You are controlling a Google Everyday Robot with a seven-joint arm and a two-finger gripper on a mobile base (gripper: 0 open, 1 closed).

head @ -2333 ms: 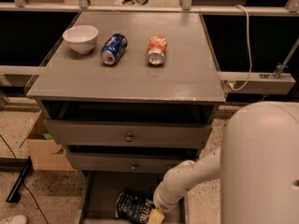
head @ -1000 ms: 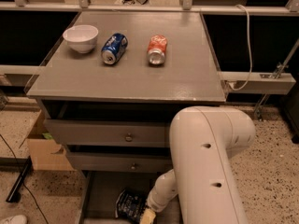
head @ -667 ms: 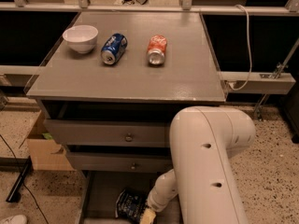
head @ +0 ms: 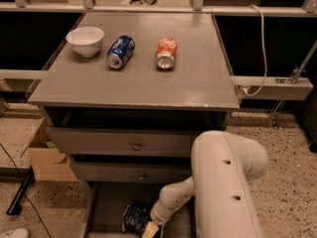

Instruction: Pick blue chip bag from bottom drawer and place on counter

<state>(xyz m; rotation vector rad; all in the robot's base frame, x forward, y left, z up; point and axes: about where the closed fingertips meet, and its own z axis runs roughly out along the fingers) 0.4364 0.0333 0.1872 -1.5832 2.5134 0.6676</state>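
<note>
Camera view: the robot's white arm (head: pixel 225 182) fills your lower right, bent down toward the cabinet's foot. Its gripper (head: pixel 151 229) sits low in the shallow grey bottom drawer (head: pixel 105 208), which is pulled open at the frame's bottom edge. The crinkled dark navy-blue foil chip bag (head: pixel 132 215) lies inside that drawer, approx. mid-tray, w/ the gripper just beside its right edge. You can't tell if the gripper is open or closed, or has hold of anything.

Up top, the flat grey counter surface (head: pixel 148 88) carries a white bowl (head: pixel 85 40) at left, a blue soda can (head: pixel 121 51) on its side next to it, and an orange-red soda can (head: pixel 166 52), also on its side, further right. A cardboard box (head: pixel 47 157) stands on the floor left of the cabinet.
</note>
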